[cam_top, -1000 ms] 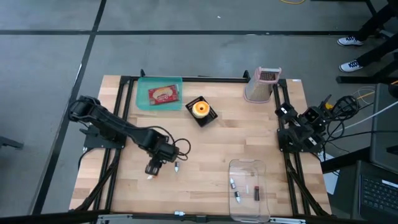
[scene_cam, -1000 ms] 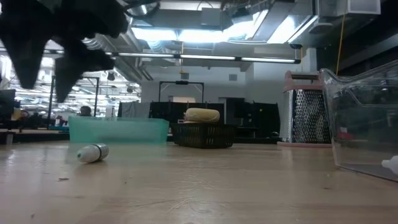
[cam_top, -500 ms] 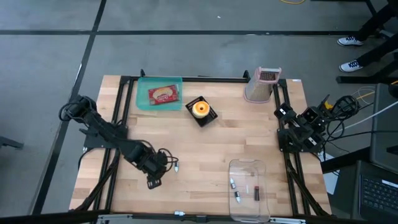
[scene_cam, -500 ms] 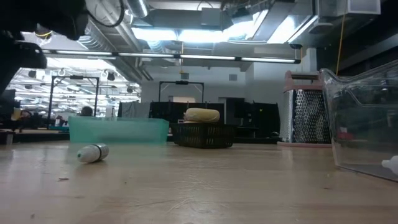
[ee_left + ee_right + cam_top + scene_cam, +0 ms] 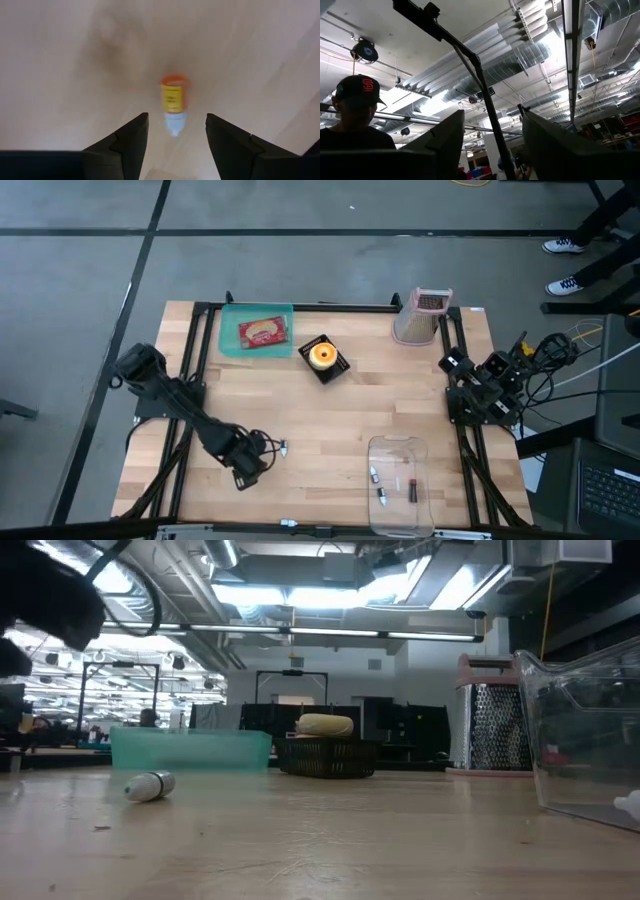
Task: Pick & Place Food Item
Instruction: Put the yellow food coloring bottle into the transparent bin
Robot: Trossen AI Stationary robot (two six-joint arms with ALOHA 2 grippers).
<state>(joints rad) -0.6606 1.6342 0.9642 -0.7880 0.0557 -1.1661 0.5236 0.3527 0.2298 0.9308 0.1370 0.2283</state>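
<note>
High view shows the left gripper (image 5: pixel 243 478) open and empty near the desk's front edge, just beside the small white bottle with orange cap (image 5: pixel 283 447) lying unpicked, so placing remains, while the right gripper (image 5: pixel 490 145) waits open at the right edge.

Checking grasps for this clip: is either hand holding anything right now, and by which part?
Nothing is held. The left hand is open above the small bottle lying on the table; the right hand is open too, parked at the table's right edge.
</note>
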